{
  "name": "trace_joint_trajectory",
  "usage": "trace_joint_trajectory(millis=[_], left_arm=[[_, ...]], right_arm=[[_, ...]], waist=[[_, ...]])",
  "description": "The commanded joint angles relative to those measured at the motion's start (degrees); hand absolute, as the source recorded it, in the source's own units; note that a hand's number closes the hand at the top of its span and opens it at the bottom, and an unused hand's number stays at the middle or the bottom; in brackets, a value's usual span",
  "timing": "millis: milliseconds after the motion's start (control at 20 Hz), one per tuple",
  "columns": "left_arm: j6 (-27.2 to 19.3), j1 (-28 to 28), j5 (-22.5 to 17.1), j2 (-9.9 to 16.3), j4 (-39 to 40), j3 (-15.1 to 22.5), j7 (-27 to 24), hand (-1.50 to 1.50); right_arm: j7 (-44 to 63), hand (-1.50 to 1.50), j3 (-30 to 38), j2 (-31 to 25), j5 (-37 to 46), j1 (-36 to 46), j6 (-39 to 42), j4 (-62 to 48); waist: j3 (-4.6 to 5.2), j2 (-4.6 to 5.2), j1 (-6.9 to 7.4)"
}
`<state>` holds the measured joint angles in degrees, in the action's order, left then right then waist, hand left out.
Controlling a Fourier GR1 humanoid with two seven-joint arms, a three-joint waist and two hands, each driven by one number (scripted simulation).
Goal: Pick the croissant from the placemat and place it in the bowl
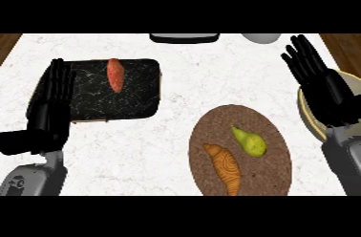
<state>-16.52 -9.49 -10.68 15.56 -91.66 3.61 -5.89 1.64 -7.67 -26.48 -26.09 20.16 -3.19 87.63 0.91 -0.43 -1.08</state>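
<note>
Croissant (pixel 224 168) lay on the placemat (pixel 271 179) at the counter's near edge, touching nothing but close beside a pear (pixel 249 141), which I feared my unclenched right hand (pixel 321 85) over the bowl (pixel 307 117) might grab instead.

On the counter (pixel 176 112) before you, a placemat (pixel 275 174) lies at right and near, with the croissant (pixel 224 168) on it, left of a pear (pixel 249 142). A slab (pixel 134 97) at left, farther back, carries a sweet potato (pixel 115 74). The bowl (pixel 307 117) sits at the right edge.
</note>
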Motion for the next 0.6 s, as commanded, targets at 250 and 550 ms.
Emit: trace_joint_trajectory(millis=[250, 550], left_arm=[[3.7, 0.6, 1.9, 0.7, 4.5, 5.1, 4.5, 0.00], [2.9, 2.9, 1.7, -0.8, 4.4, 6.3, 7.0, 0.00]], right_arm=[[5.5, 1.50, -29.6, -2.6, 22.9, -5.7, 6.4, 8.5], [-13.7, -1.50, -27.2, 5.0, 36.7, -21.9, -20.1, 15.3]], waist=[[-0.52, 0.22, 1.38], [-1.12, -0.27, -2.40]])
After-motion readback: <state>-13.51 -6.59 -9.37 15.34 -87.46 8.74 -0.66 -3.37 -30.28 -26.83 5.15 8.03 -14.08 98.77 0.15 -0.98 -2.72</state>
